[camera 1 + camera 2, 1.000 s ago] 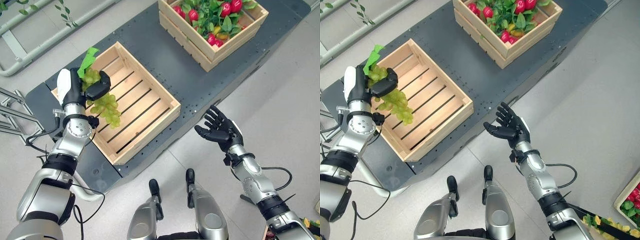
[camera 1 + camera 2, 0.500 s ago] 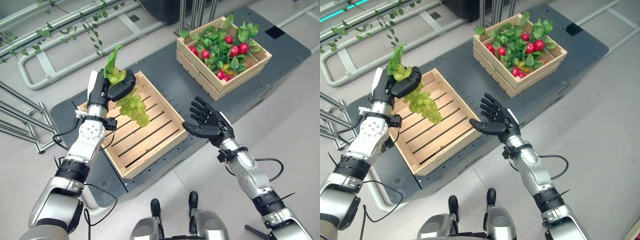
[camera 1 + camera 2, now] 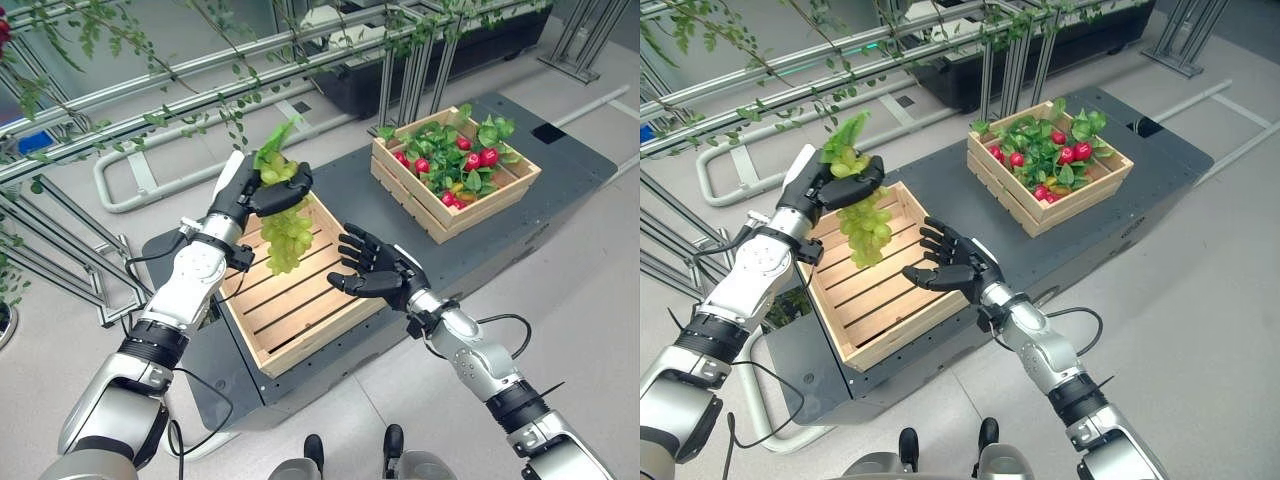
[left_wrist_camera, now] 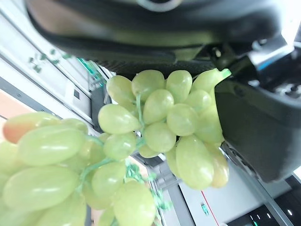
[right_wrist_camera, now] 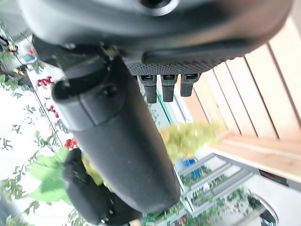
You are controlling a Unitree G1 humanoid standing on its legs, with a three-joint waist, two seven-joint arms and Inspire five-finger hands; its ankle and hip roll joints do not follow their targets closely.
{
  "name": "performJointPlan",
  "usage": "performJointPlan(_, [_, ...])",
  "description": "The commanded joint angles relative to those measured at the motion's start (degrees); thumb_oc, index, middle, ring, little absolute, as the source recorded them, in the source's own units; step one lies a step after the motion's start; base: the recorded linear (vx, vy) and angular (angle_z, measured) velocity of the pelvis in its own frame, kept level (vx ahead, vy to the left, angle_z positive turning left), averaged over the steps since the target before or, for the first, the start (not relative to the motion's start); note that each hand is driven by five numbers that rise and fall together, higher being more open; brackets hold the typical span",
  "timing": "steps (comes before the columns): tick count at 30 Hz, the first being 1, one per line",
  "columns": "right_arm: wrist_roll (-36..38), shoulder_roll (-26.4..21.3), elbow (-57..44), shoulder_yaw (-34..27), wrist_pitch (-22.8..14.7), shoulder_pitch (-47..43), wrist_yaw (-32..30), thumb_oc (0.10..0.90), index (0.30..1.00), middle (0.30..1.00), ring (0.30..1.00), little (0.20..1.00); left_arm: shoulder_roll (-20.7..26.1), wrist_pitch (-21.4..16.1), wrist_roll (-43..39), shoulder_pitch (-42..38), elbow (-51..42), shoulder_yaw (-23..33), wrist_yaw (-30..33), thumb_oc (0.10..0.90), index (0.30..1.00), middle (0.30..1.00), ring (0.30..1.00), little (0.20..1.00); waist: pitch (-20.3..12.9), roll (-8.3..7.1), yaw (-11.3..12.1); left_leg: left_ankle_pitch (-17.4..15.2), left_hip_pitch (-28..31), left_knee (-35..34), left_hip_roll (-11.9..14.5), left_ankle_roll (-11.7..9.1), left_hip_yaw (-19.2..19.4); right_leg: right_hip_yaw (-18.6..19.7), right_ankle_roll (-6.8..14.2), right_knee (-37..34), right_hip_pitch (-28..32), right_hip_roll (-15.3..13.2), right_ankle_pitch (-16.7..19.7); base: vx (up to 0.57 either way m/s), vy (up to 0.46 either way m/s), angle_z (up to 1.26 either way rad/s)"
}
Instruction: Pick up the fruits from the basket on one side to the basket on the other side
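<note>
Far left there's a metal rail frame [image 3: 60, 270] with vines [image 3: 150, 110] trailing over it, so not much swing room out that way. The left hand [image 3: 243, 190] is raised over the empty crate [image 3: 300, 290], fingers and thumb curled tight round the top of the grapes [image 3: 288, 232], just under the green leaf [image 3: 275, 140]. The bunch hangs free below the hand, above the crate's back half, touching nothing.

In my view the grapes will be a soft, floppy load: light, but the berries bruise easily and can pop off the stem if squeezed or jerked. Holding up near the stem looks like the safest spot, since the cluster just dangles and sways.

Next over, the right hand [image 3: 375, 274] sits near the crate's right rim, palm sideways, fingers spread and holding nothing, just beside the hanging bunch. Looks like it could cup the bottom of it.

Over on the right, the 2nd crate [image 3: 455, 190] stands well apart on the same dark platform [image 3: 560, 160], packed with leaves and red fruit. The open stretch of platform between the 2 crates gives decent clearance; mind the wooden rims.
</note>
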Motion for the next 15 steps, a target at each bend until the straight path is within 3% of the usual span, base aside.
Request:
performJointPlan(1, [4.2, 2.9, 0.6, 1.5, -3.1, -4.0, 0.0, 0.8, 0.9, 0.9, 0.9, 0.9, -1.3, -3.9, -1.7, -5.9, -1.5, -0.3, 0.0, 0.4, 0.3, 0.3, 0.3, 0.3, -10.6, 0.99, 0.7, -5.3, -0.4, 0.1, -1.5, -0.7, -1.2, -1.8, 0.3, 0.7, 4.9, -2.8, -6.4, -0.02, -0.024, 0.04])
performJointPlan(15, [4.7, 7.2, 1.1, 4.7, -4.6, -9.8, -3.8, 0.8, 0.9, 0.9, 0.9, 0.9, -6.5, -1.6, -1.8, -6.9, -2.5, -4.7, -3.9, 0.4, 0.3, 0.3, 0.3, 0.3, -11.6, 0.16, 1.9, -5.1, -0.6, 0.1, -1.3, -0.7, -1.9, -2.2, 0.5, 0.1, 5.1, -2.8, -6.0, -0.01, -0.006, 0.01])
